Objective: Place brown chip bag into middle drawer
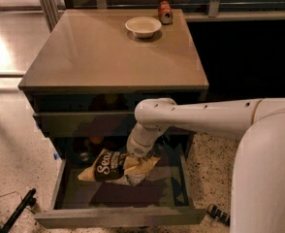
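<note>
The brown chip bag (114,166), dark brown and tan with white lettering, hangs tilted inside the middle drawer (118,216), which is pulled open. The bag is over the left-centre of the drawer's grey floor (147,194) and casts a shadow on it. My gripper (135,154) reaches down into the drawer from the right on a white arm and is shut on the bag's upper right edge. The fingertips are mostly hidden by the wrist and the bag.
A white bowl (143,26) and a red can (165,12) stand at the back of the cabinet top (108,57). A closed drawer front (79,123) sits above the open drawer. Black objects lie on the speckled floor at left (19,210) and right (219,213).
</note>
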